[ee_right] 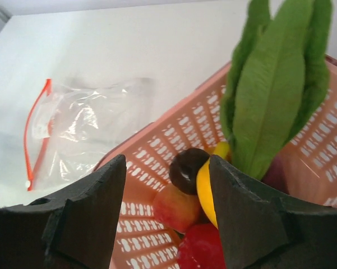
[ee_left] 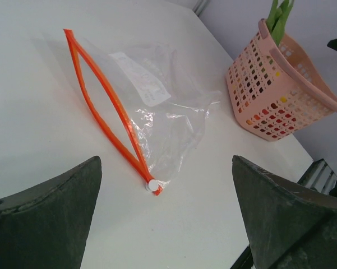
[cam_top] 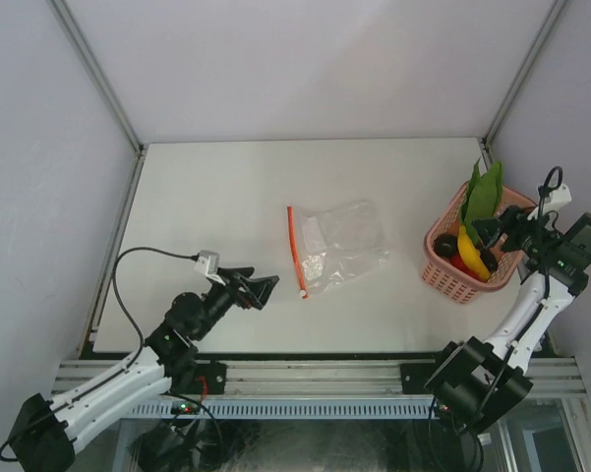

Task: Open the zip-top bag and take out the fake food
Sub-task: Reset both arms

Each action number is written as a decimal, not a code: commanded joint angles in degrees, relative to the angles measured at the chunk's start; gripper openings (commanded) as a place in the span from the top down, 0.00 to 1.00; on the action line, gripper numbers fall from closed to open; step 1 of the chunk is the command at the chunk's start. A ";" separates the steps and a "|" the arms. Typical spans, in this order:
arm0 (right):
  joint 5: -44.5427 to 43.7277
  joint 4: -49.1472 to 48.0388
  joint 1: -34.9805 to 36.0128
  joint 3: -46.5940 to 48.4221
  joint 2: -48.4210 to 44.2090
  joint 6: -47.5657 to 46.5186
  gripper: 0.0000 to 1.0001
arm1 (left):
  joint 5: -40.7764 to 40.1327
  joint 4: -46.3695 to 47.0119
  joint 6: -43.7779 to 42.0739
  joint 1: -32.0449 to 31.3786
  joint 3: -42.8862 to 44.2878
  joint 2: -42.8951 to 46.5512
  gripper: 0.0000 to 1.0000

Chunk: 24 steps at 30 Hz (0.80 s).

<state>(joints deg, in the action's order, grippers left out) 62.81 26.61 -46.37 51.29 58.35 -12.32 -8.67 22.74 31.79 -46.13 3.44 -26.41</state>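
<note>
The clear zip-top bag (cam_top: 339, 246) lies flat at the table's middle and looks empty. Its red-orange zipper strip (ee_left: 101, 106) is parted, with the white slider (ee_left: 152, 185) at the near end. The fake food sits in the pink basket (cam_top: 443, 270): the green leafy vegetable (ee_right: 275, 95), yellow banana (ee_right: 204, 190), dark ball (ee_right: 188, 168), orange fruit (ee_right: 176, 207) and red fruit (ee_right: 202, 249). My left gripper (cam_top: 256, 288) is open and empty, low over the table, a little short of the bag's slider end. My right gripper (ee_right: 167, 213) is open above the basket, holding nothing.
The pink lattice basket (ee_left: 263, 95) stands at the table's right edge, close to the right wall. White walls and metal corner posts enclose the table on three sides. The bag also shows in the right wrist view (ee_right: 84, 129), left of the basket.
</note>
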 commanded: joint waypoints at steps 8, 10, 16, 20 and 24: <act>3.68 3.54 22.38 4.57 -4.56 -10.32 0.27 | 23.75 1.13 11.93 17.86 14.18 -8.46 0.00; 1.51 3.21 28.83 6.20 -5.88 -13.13 0.16 | 25.20 -5.06 10.60 21.11 19.71 -8.65 0.00; -1.84 13.26 40.41 22.92 0.33 -15.69 0.07 | 25.19 -23.52 1.83 24.27 38.21 -10.46 0.00; -6.69 15.38 44.06 32.20 1.57 -13.43 0.01 | 23.82 -33.32 -3.58 24.63 49.97 -12.42 0.00; -6.87 18.63 43.26 39.86 3.00 -9.98 0.01 | 21.26 -42.62 -8.09 24.60 60.70 -14.30 0.00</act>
<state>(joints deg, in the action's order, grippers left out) 58.41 41.32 -2.57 84.58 60.60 -25.28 13.98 -7.75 30.70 -21.93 54.61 -39.46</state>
